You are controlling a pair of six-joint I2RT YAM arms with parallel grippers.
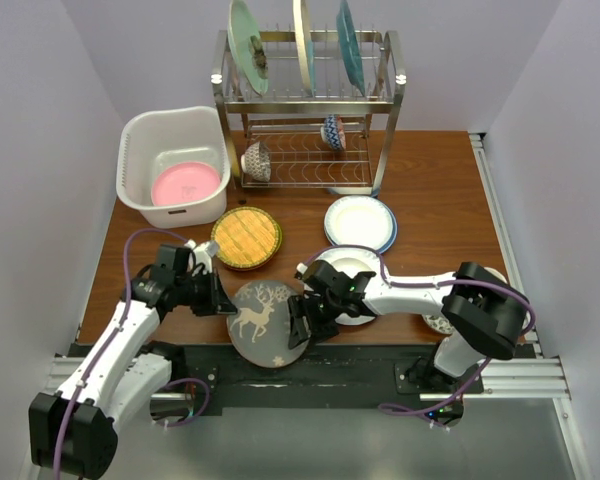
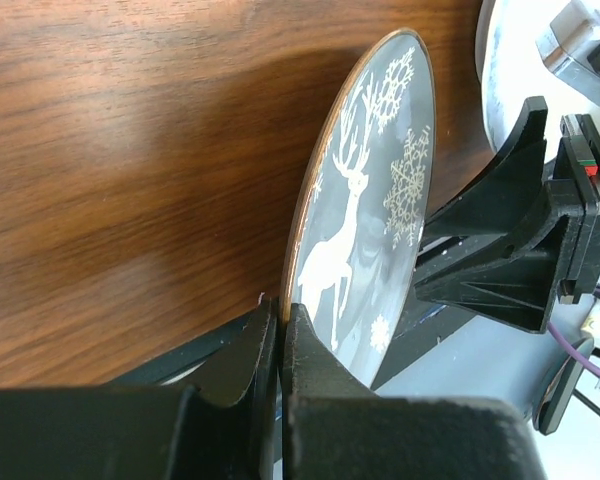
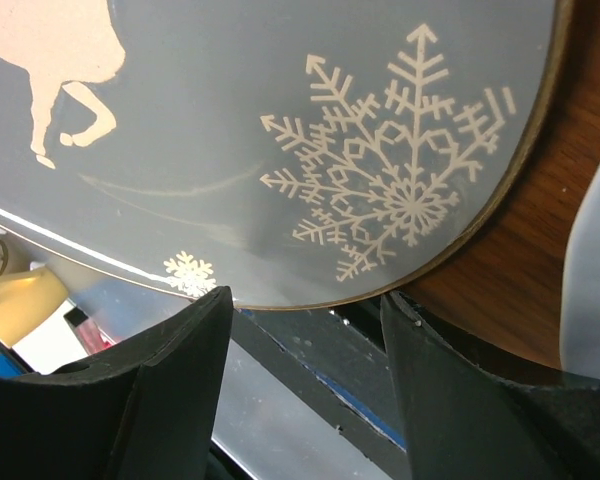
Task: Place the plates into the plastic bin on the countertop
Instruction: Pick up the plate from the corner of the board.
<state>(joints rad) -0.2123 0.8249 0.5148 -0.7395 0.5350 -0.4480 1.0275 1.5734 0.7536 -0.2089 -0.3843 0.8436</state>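
i get bright, even light from overhead. the deer plate [image 2: 365,230] casts a soft shadow on the countertop [image 2: 130,180] just beyond my left gripper [image 2: 280,312], whose near fingers [image 2: 230,375] blur. ahead of the right gripper [image 3: 308,300] the plate's glaze shows faint pale streaks.

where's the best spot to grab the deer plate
The thin rim, pinched edge-on from the side. The deer plate overhangs the near edge of the countertop, so a finger can likely slip beneath there. The left tool clamps its left rim this way.
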